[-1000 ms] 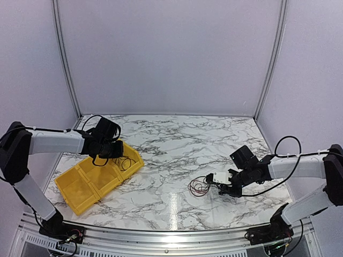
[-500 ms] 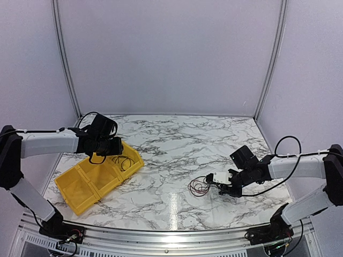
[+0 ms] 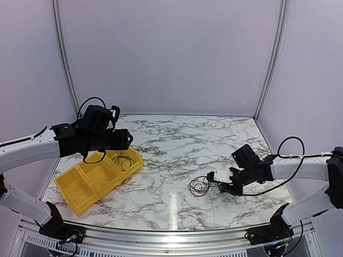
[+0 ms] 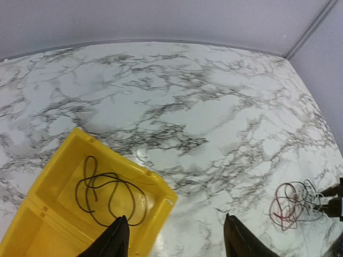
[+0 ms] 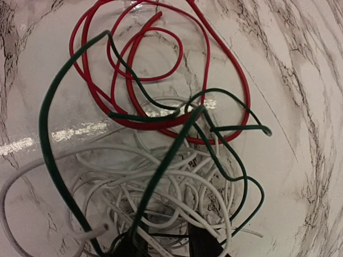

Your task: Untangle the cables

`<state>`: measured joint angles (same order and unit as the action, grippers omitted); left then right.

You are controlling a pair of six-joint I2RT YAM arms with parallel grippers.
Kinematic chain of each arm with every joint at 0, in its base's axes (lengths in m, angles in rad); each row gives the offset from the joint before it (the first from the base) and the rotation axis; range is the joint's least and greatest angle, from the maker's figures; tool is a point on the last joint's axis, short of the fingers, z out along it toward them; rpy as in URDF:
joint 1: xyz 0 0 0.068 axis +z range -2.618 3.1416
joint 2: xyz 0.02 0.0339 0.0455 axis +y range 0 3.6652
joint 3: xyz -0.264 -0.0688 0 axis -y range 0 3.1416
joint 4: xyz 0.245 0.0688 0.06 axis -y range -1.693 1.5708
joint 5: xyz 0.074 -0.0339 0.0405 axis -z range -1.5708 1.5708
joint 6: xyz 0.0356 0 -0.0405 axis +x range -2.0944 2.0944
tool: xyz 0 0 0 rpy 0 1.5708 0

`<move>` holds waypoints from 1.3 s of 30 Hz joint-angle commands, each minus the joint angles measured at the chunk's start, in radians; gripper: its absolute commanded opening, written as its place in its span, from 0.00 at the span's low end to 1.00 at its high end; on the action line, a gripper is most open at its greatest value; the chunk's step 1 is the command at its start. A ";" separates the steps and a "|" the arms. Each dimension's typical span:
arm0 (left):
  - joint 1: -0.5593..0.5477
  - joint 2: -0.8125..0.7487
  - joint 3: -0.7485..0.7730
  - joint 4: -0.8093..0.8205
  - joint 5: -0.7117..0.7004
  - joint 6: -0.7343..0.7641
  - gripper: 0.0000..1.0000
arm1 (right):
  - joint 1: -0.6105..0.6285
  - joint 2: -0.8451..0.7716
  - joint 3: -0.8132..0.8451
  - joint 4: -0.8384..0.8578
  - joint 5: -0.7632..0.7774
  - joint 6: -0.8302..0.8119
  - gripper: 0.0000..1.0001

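Black cable (image 4: 110,194) lies looped in yellow bin (image 4: 53,176); red-green-white tangle (image 4: 292,206) on table (image 4: 214,107).

Marble-patterned table (image 3: 177,139) — yellow bin (image 3: 75,193) at its left, tangle of cables (image 3: 199,186) right of centre

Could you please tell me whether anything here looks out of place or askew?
The yellow bin sits diagonal to the front edge of the table, with one black cable loose inside. The red, green and white cables lie in a knotted heap.
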<state>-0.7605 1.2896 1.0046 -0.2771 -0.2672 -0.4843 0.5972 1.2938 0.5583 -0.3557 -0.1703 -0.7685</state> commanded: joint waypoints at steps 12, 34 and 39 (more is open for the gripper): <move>-0.375 0.433 0.197 0.126 0.093 -0.048 0.58 | -0.057 -0.357 0.087 -0.145 -0.118 -0.093 0.50; -0.329 0.776 0.292 0.443 0.339 -0.335 0.30 | 0.142 -0.034 -0.019 0.093 -0.031 -0.059 0.48; -0.323 0.796 0.300 0.460 0.370 -0.339 0.24 | 0.142 -0.010 -0.020 0.099 -0.007 -0.057 0.47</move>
<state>-1.0893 2.0586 1.2797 0.1364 0.0586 -0.8066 0.7315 1.2652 0.5358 -0.2817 -0.2192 -0.8383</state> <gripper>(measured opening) 0.254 0.473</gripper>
